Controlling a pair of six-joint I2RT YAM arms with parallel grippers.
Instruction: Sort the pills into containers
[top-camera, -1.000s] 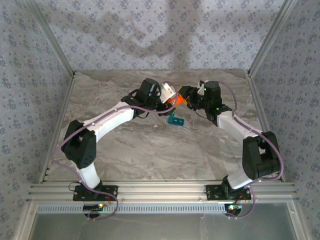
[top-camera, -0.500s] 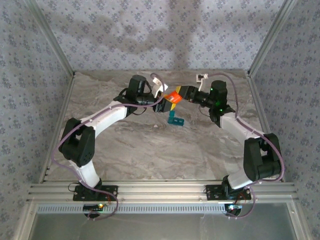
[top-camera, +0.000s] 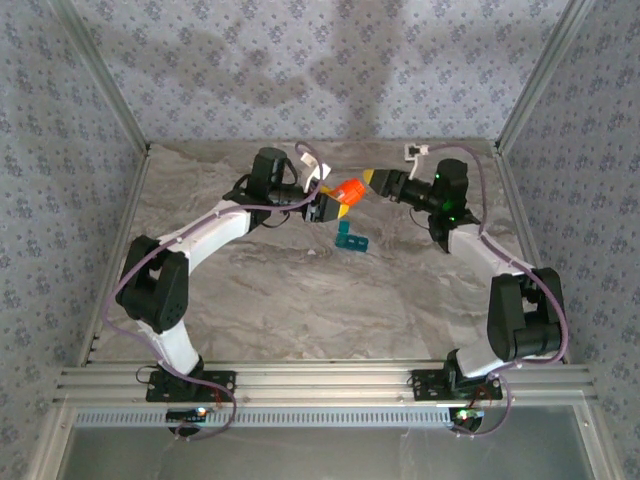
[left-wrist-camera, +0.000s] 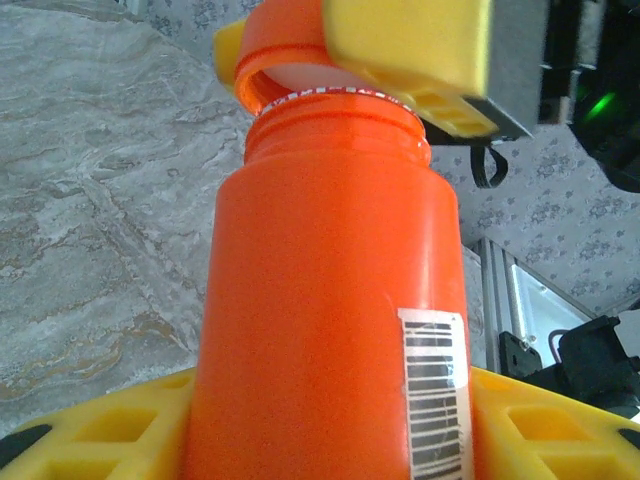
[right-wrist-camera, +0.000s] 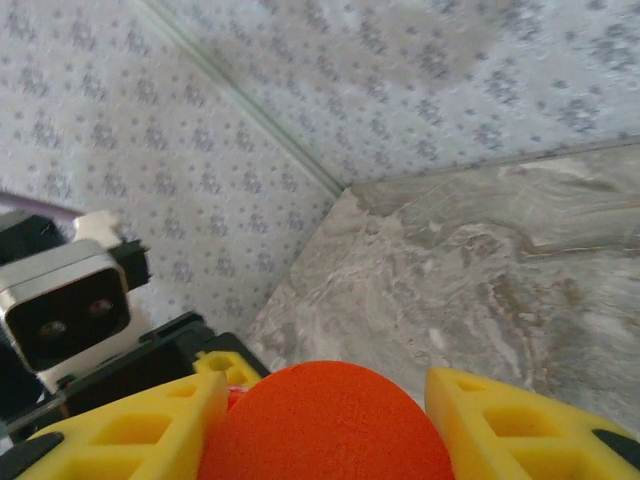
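Teal-blue rectangular plastic pill organiser (top-camera: 350, 237) lies flat on the grey marbled tabletop (top-camera: 300, 300) in the overhead view, near the middle of the far half. It sits just on the base side of the point where the two arms meet, and neither arm touches it. It reads as a small teal block with a darker patch, and its compartments are too small to make out. Its lower part seems to run across the view, tilting slightly down to the right, with a short stub rising at its left end (a raised lid, perhaps; I cannot tell).

Above it, the left gripper (top-camera: 335, 204) is clamped around an orange cylindrical plastic bottle (top-camera: 350, 189), whose open end points right and away towards the right gripper (top-camera: 372, 178).

The left wrist camera adds detail. The bottle runs lengthwise up the picture between the yellow fingers (left-wrist-camera: 90, 440) and carries a white barcode label (left-wrist-camera: 435, 390). Its threaded neck is uncovered, and the round orange cap (left-wrist-camera: 285, 40) hangs tilted just past it.

The right wrist camera shows that cap from its closed top, pinched between the right gripper's own yellow fingers.
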